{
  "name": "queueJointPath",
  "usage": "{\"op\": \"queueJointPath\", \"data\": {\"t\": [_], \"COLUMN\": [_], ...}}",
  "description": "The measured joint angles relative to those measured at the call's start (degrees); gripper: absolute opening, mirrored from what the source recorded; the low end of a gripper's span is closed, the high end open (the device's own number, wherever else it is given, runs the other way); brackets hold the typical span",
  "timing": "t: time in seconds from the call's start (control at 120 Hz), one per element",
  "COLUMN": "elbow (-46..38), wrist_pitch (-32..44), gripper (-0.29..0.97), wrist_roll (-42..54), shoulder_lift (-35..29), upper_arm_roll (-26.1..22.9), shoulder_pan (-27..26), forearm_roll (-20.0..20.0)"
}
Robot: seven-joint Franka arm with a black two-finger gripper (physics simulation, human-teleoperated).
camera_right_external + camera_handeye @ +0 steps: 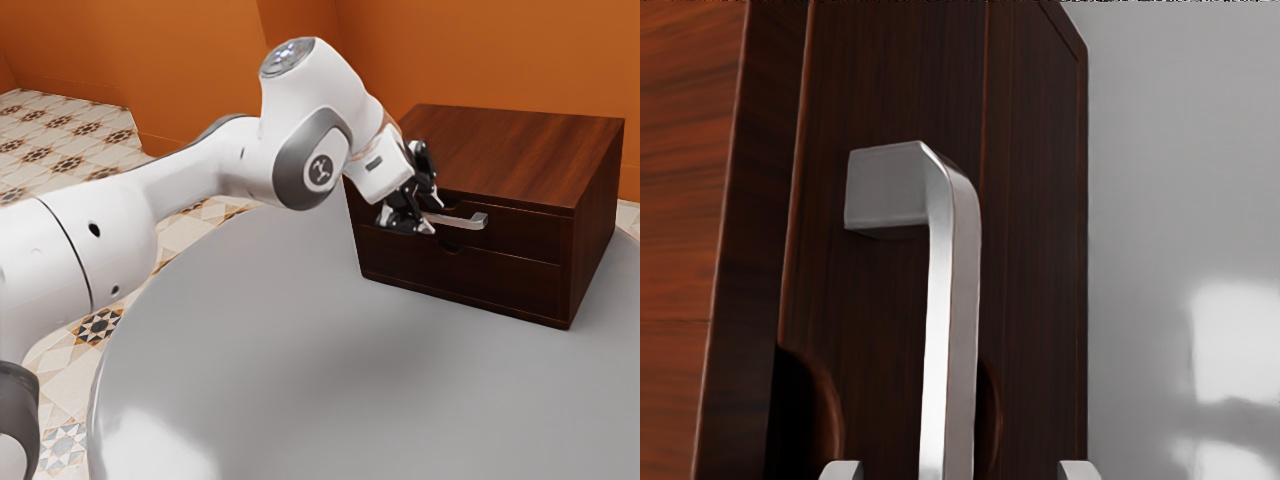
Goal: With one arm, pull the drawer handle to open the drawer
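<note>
the gripper (422, 220) straddles the handle (950, 330) on the cabinet's (520, 140) upper drawer (520, 235) with fingers spread, clear of the bar, so pulling before closing would likely slip off and leave the drawer unopened.

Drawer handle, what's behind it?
Behind the handle is the dark wooden drawer front, with a rounded recess. The drawer's inside is hidden.

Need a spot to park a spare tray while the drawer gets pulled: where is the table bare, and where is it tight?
Bare: the grey table between its near edge and the wooden cabinet, and that cabinet's flat top. Crowded: in front of the upper drawer, where the pincer sits at the handle.
</note>
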Motion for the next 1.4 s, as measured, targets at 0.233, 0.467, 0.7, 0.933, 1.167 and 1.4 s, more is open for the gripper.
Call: {"op": "queueJointPath", "data": {"t": [0.233, 0.467, 0.7, 0.933, 1.167, 1.4], "elbow": [-1.59, -5.65, -13.25, -20.73, -28.2, -32.21], "wrist_pitch": [0.16, 0.22, 1.03, 2.36, 3.66, 4.4], "gripper": [0.09, 0.03, 0.0, -0.01, -0.02, -0.02], "wrist_roll": [-0.01, -0.17, -0.42, -0.79, -1.23, -1.72], "shoulder_lift": [-0.74, -3.66, -9.4, -14.94, -20.99, -24.0], "upper_arm_roll": [-0.08, -0.09, -0.04, -0.1, -0.25, -0.76], "shoulder_pan": [-0.09, -0.19, -0.19, -0.18, -0.22, 0.03], "forearm_roll": [-0.45, -0.78, -0.88, -0.88, -0.92, -1.25]}}
